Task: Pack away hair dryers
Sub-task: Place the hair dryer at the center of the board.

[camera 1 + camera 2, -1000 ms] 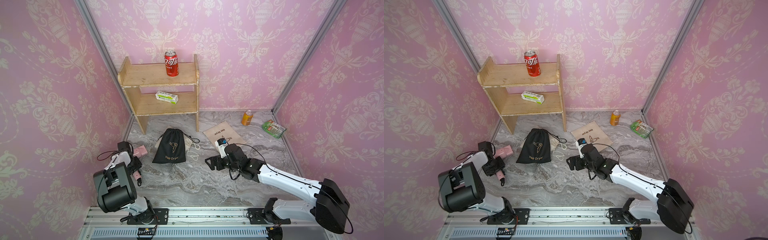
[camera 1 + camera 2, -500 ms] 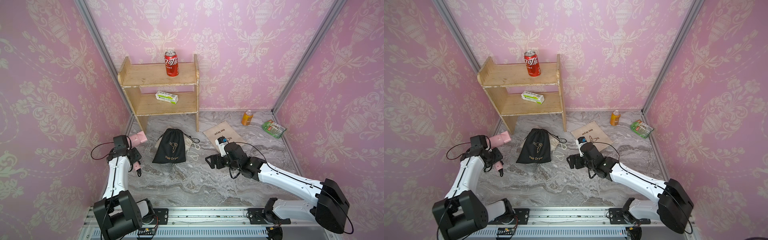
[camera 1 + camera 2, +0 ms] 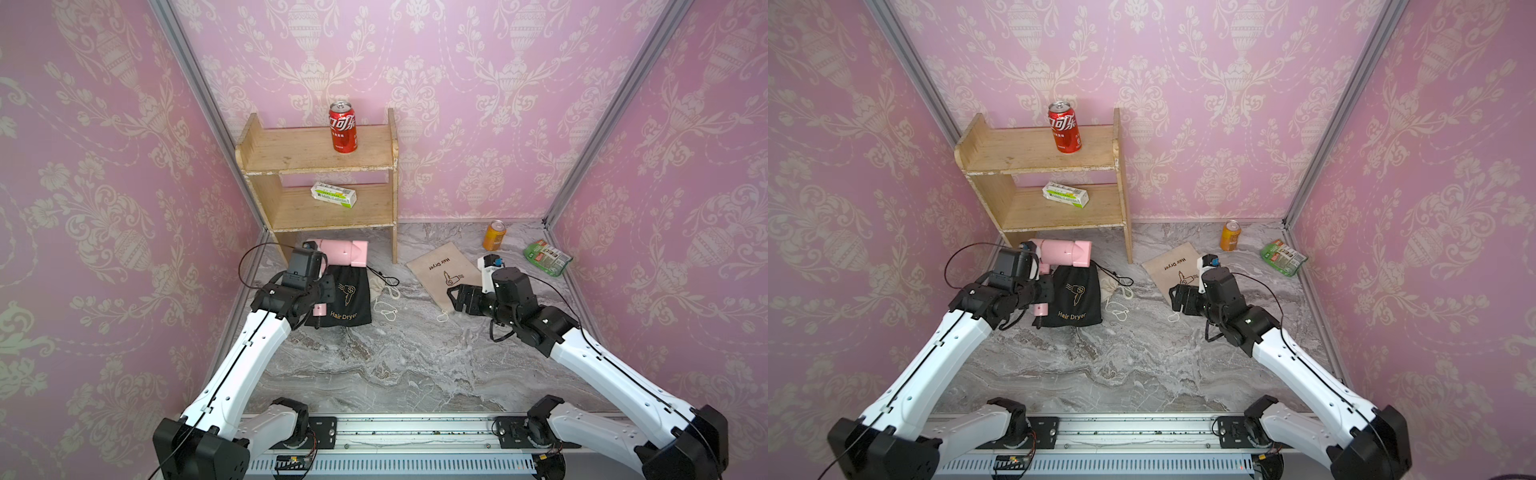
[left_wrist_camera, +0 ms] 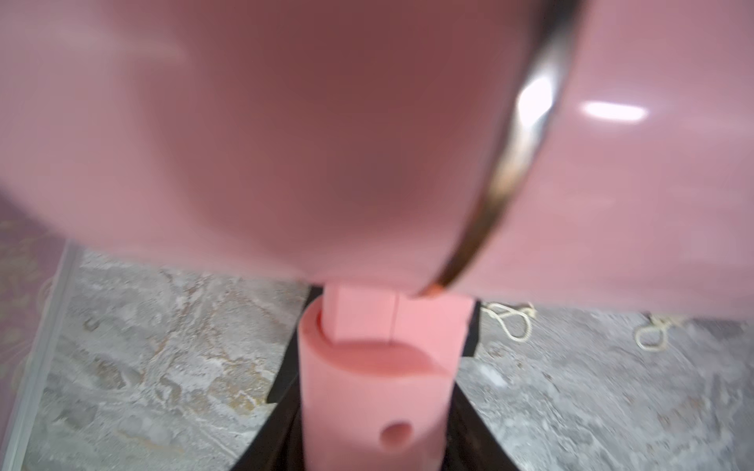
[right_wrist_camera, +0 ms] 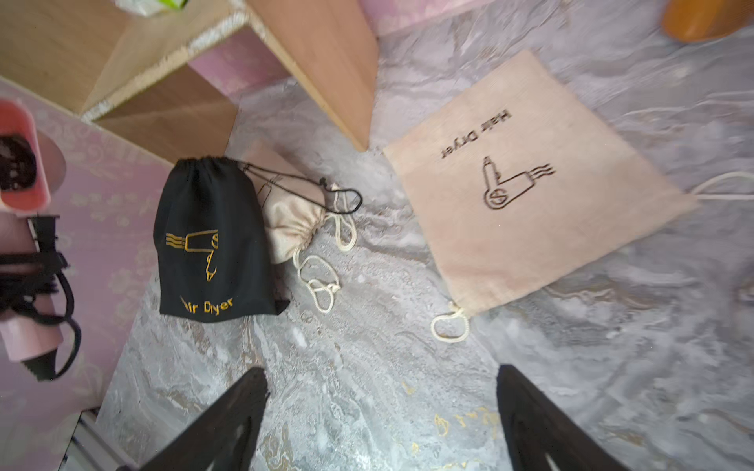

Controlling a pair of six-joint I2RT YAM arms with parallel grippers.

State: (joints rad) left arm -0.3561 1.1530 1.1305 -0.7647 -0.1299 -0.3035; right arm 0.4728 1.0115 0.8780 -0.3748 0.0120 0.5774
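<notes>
Left gripper (image 3: 322, 289) pinching the handle of the pale pink plastic hair dryer (image 3: 341, 258), which is held off the grey marble floor (image 3: 395, 365) near the black drawstring fabric pouch (image 3: 350, 300). Right gripper (image 5: 383, 412) is spread wide and empty, beside the flat beige fabric pouch (image 3: 441, 270).

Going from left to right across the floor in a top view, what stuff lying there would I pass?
Black pouch → flat beige pouch → orange can → green packet.
</notes>
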